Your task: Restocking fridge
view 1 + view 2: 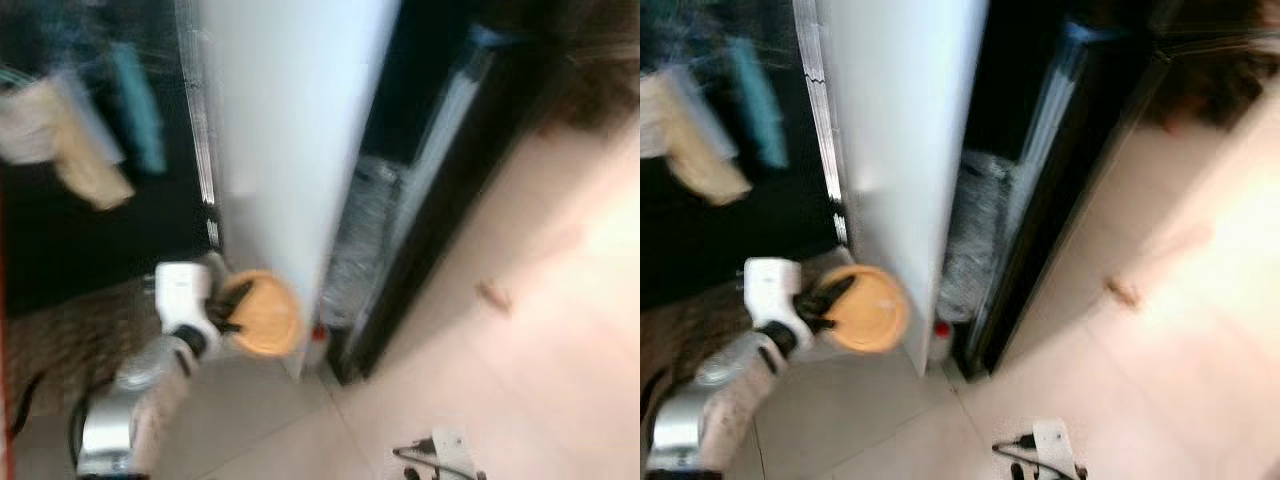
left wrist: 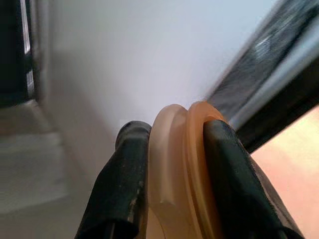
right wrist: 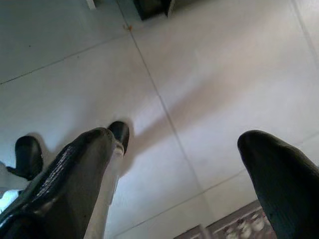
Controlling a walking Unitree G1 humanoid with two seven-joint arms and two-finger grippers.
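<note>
Pale tile floor [image 3: 209,89]; white fridge door [image 1: 290,130] ajar.

Floor [image 1: 540,350]: we see pale tiles with thin grout lines.
Cloths [image 1: 75,150]: cream and beige, blurred, hanging at ten o'clock.
Teal cloth [image 1: 140,105]: just beside them, towards eleven.
Rug [image 1: 70,340]: brown, patterned, at eight o'clock.
Scrap [image 1: 495,295]: small, tan, at four o'clock.
White device [image 1: 447,452]: with dark cables, at five o'clock.
</note>
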